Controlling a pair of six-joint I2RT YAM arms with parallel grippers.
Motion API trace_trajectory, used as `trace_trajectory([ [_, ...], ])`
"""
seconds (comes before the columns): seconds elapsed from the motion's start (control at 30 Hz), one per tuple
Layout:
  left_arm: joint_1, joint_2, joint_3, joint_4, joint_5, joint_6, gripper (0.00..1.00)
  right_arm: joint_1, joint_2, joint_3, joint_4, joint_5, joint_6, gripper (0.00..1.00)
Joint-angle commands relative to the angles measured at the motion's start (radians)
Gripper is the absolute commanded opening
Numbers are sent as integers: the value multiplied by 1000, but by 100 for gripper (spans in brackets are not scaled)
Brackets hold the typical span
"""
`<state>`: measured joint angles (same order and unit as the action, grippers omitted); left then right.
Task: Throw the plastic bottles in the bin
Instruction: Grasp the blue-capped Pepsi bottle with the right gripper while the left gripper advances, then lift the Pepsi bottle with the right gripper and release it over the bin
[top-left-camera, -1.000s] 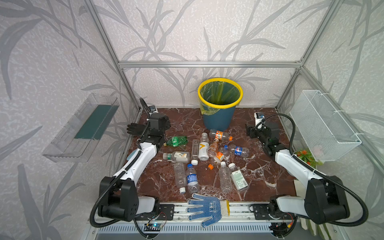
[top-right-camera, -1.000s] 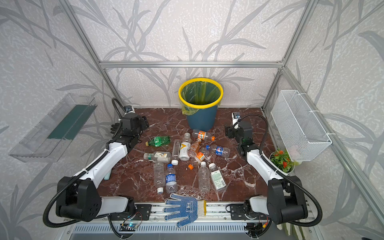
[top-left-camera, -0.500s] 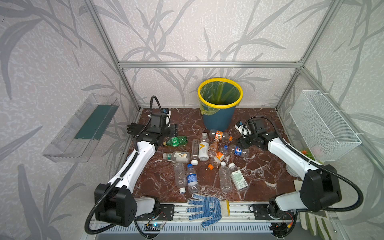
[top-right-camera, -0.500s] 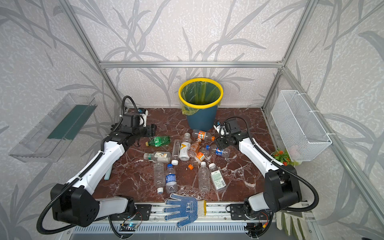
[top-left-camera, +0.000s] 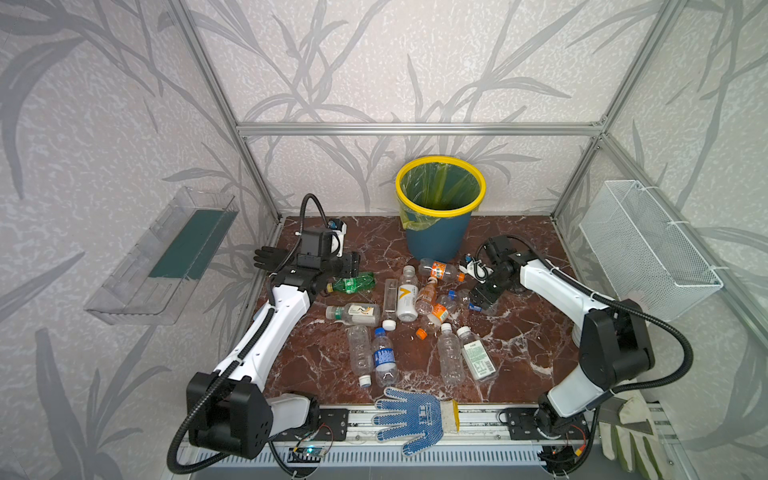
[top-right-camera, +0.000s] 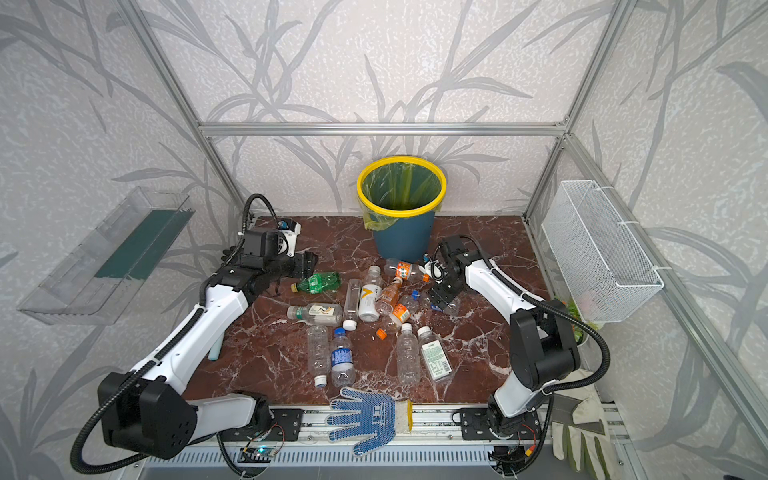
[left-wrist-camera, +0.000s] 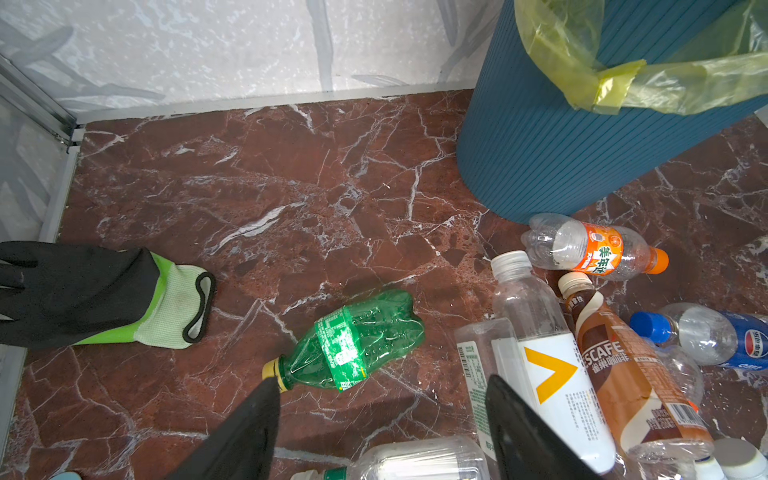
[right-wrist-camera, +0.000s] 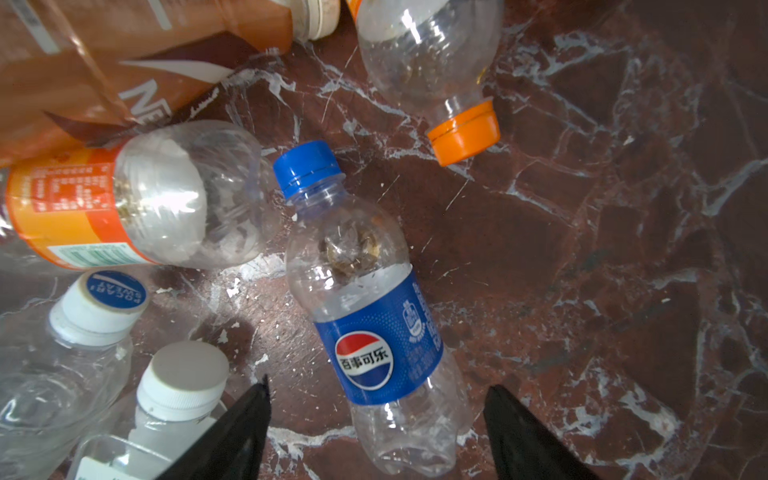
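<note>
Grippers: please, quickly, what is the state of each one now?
Left gripper: open, holding nothing, near the green bottle.
Right gripper: open, jaws on both sides of the Pepsi bottle, not gripping.

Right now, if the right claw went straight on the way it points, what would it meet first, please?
Most likely the blue-capped Pepsi bottle, which lies on the marble tabletop directly ahead of the open right claw; depth is hard to judge, but nothing appears in between.
</note>
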<state>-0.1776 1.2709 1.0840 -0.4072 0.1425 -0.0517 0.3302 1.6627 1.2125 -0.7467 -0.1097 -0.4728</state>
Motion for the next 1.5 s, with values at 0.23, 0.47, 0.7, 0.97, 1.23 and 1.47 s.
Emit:
trace_trajectory([
  [0.23,0,-9,17,-6,35,7,77,33,88,-19,73,88,-102,82],
  [0.47,0,-4,16,-5,31,6,77,36,152,-20,114,120,-124,81],
  [0.7,0,-7,12,-1,34,3,77,38,145,-66,173,117,-120,76],
  [0.97,0,-6,11,-1,31,4,77,48,58,-96,151,139,-80,60],
  [1.23,0,-7,10,0,32,7,77,53,-68,-100,133,209,-14,48],
  [1.47,-1,-9,2,6,32,7,77,49,-297,-166,331,269,87,49],
])
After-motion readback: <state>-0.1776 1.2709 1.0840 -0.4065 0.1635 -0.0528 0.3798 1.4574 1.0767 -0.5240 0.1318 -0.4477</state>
